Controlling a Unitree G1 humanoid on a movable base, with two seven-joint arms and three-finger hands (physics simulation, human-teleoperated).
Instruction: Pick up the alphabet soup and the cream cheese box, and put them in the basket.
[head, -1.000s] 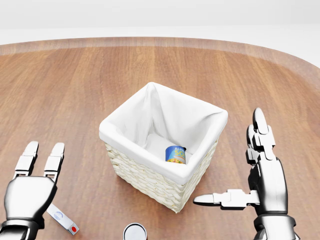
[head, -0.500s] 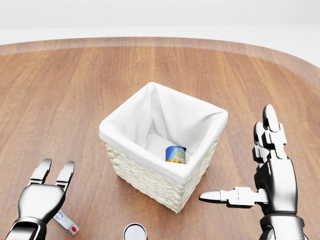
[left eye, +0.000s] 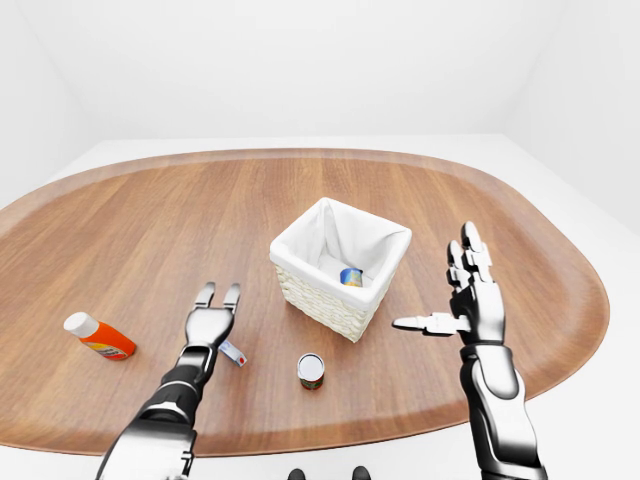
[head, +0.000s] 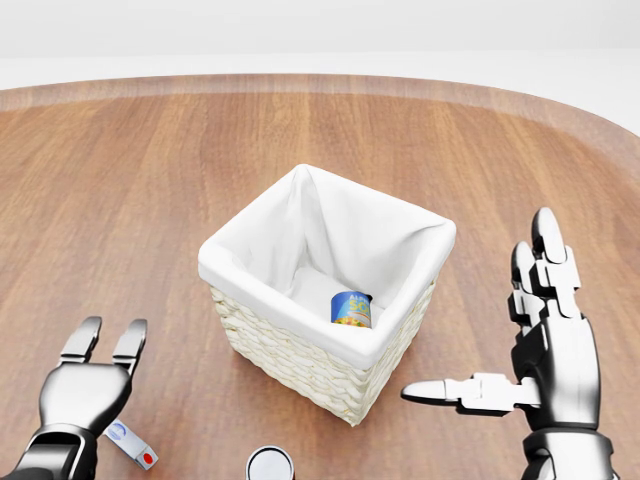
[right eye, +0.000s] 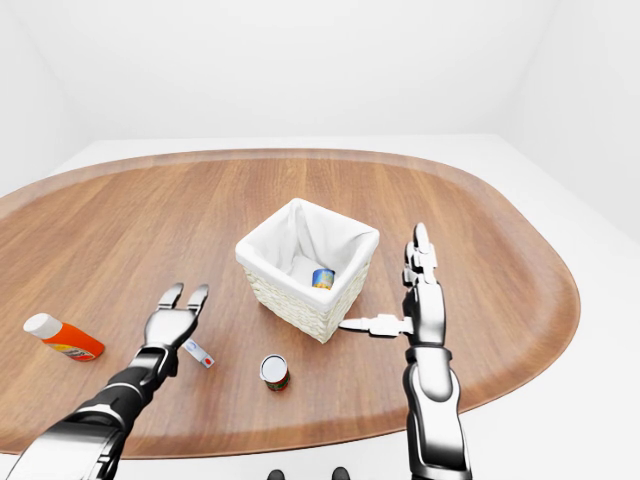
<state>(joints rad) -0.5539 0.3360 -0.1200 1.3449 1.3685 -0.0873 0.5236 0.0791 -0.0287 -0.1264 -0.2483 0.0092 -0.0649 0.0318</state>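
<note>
Looking across the left-eye view first, the wicker basket (left eye: 340, 265) with its white cloth liner stands near the middle of the oval wooden table (left eye: 150, 210), and the alphabet soup (left eye: 351, 277) already lies inside it. The left hand (left eye: 208, 322) reaches low over the table with its fingers spread wide and nothing in them, just beside the cream cheese box (left eye: 234, 353), which lies flat on the wood to the hand's right. An orange bottle (left eye: 99, 337) lies well apart at the view's left, and a small upright can (left eye: 311, 370) stands below the basket.

In the head view, the soup sits on the liner against the basket's lower right wall. The left hand hovers at the bottom left, partly covering the cream cheese box, whose white end with a red dot shows below the knuckles; the palm seems lowered there to close on the box, the one task thing left out of the basket. The right hand (head: 520, 350) stands upright to the right of the basket, fingers up and thumb out, wide and empty, apparently parked clear of the rim.

The right-eye view adds nothing new.
</note>
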